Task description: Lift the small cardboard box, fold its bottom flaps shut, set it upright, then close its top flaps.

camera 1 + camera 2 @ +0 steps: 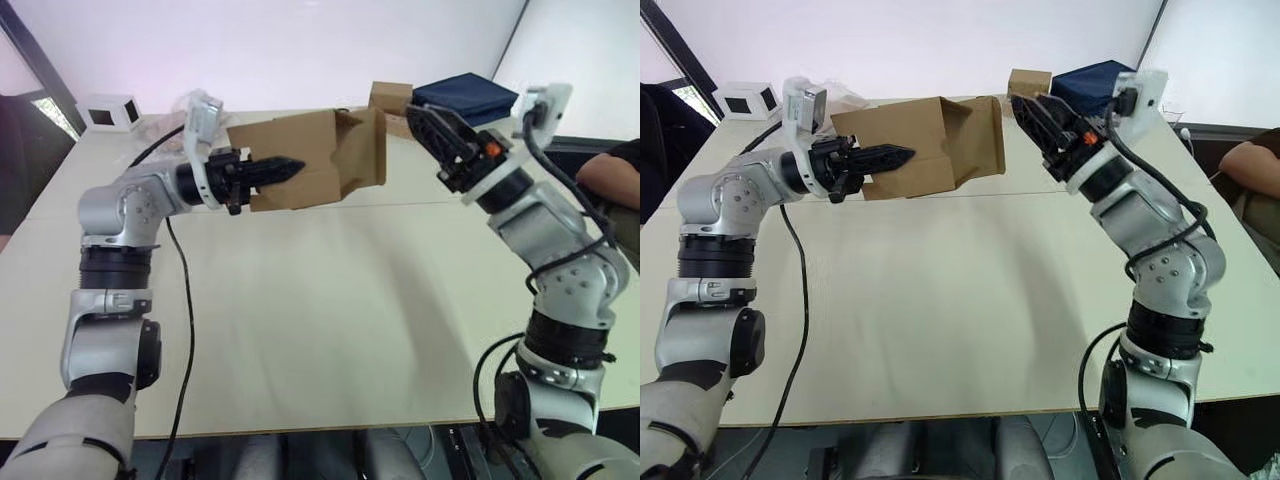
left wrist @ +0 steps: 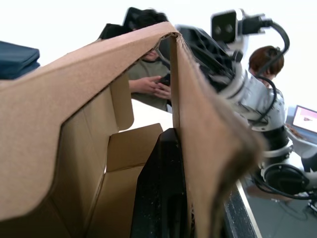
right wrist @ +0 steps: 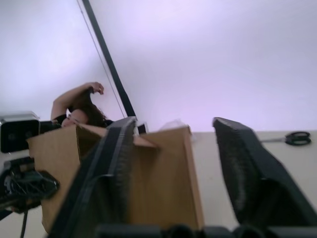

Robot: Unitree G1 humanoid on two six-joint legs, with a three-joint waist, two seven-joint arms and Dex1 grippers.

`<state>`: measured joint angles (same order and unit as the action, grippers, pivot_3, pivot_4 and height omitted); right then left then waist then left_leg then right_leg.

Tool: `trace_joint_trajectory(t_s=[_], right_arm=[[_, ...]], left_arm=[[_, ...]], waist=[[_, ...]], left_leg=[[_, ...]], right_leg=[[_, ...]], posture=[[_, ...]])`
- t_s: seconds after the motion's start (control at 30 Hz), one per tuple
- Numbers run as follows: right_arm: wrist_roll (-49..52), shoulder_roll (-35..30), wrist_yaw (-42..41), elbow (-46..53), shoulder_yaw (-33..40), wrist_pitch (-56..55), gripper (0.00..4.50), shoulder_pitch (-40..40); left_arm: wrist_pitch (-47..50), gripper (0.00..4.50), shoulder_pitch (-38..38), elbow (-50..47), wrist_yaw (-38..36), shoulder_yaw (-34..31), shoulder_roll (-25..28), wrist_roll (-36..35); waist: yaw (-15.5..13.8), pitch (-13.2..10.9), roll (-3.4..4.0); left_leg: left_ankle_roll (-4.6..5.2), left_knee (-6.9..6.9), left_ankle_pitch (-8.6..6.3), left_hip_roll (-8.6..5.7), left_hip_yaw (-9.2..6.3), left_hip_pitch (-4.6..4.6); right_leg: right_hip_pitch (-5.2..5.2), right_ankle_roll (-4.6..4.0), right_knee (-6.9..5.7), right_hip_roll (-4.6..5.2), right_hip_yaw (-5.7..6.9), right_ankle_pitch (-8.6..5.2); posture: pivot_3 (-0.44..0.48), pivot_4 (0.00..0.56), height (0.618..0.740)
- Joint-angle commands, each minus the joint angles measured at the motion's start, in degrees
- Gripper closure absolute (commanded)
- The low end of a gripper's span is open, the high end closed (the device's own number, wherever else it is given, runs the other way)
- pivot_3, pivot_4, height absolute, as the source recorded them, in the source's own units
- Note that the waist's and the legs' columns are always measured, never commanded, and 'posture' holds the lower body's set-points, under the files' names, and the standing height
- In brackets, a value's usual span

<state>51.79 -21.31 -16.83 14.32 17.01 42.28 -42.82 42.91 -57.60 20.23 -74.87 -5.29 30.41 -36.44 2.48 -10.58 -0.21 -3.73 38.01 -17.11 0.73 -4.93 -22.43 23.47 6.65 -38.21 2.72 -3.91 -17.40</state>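
The small cardboard box (image 1: 300, 155) hangs on its side in the air over the table's far half. My left gripper (image 1: 288, 168) is shut on its front wall, one black finger (image 2: 163, 193) inside the carton and the other outside. The end facing my right gripper has its bottom flaps (image 1: 366, 150) standing open. At the end near my left wrist, a top flap (image 2: 34, 148) with an angled corner is spread open. Just right of the open flaps, my right gripper (image 1: 420, 120) is open and holds nothing. Its wrist view has the box (image 3: 163, 178) right beyond the fingers (image 3: 111, 168).
The white table (image 1: 320, 320) lies below. At its back stand another brown box (image 1: 390, 97), a dark blue case (image 1: 470, 98) and a white box with dark windows (image 1: 108, 112). Scissors (image 3: 292, 138) lie on the table. A person's arm (image 1: 610, 175) rests at the right edge.
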Motion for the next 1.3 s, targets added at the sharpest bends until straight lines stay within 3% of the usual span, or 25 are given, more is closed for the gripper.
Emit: trace_joint_trajectory(t_s=[0.03, 0.1, 0.8, 1.3], right_arm=[[-0.64, -0.07, -2.51, -0.01, -1.34, -2.30, 3.71, -2.58], [-0.40, -0.35, -3.39, 0.12, -2.23, -1.90, 4.47, -2.88], [-3.19, 1.72, -6.93, 2.70, -10.57, -0.91, 4.49, -0.91], [-1.74, 4.24, -5.76, 3.84, -10.52, 0.12, 4.49, -0.53]], left_arm=[[-1.86, 4.50, -2.35, -1.32, -0.75, -0.55, 0.63, -0.25], [-1.88, 4.50, -2.36, -1.33, -0.96, -0.48, 0.69, -0.43], [0.44, 4.50, -2.06, -3.32, -1.31, -0.32, -0.83, -1.89], [0.05, 4.50, -1.95, -2.94, -0.60, 0.15, -1.35, -1.11]], waist=[[0.24, 0.00, 0.00], [0.27, 0.00, 0.01], [0.34, -0.01, 0.01], [0.32, -0.01, 0.01]], left_leg=[[0.00, 0.00, 0.00, 0.00, 0.01, 0.00], [0.01, 0.00, 0.00, 0.00, 0.00, 0.00], [0.05, 0.00, -0.03, 0.00, -0.02, 0.00], [0.04, 0.00, -0.02, 0.00, -0.03, 0.00]], right_leg=[[0.00, 0.00, 0.00, 0.00, 0.00, 0.00], [0.01, 0.00, 0.01, 0.00, 0.00, 0.00], [0.01, 0.00, 0.00, 0.00, 0.00, 0.00], [0.01, 0.00, 0.00, 0.00, 0.00, 0.00]], posture=[[0.000, 0.150, 0.740], [0.000, 0.150, 0.740], [0.000, 0.150, 0.740], [0.000, 0.150, 0.740]])
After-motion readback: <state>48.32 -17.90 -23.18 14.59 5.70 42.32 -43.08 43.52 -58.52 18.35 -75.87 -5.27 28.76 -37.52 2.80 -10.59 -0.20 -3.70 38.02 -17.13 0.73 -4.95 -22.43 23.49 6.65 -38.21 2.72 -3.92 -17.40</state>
